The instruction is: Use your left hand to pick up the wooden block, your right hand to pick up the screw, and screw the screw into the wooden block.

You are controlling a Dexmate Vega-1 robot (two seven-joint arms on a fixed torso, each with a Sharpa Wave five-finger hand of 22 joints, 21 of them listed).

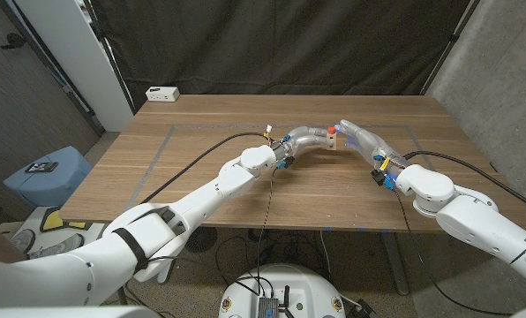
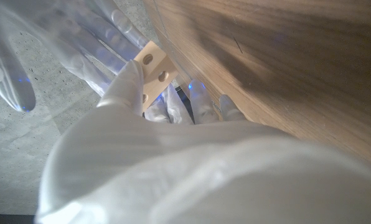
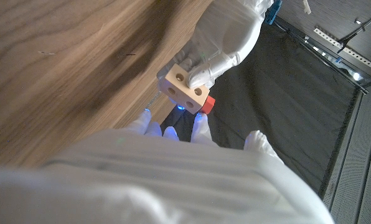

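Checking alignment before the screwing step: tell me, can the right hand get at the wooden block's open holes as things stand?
Probably yes. The left hand holds the wooden block up off the table with its holed faces bare toward the right hand, whose fingertips already sit close beside it.

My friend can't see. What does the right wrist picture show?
The left robot hand holds a small wooden block with round holes, lifted above the wooden table. A red piece sits against the block, just beyond the right robot hand's fingertips.
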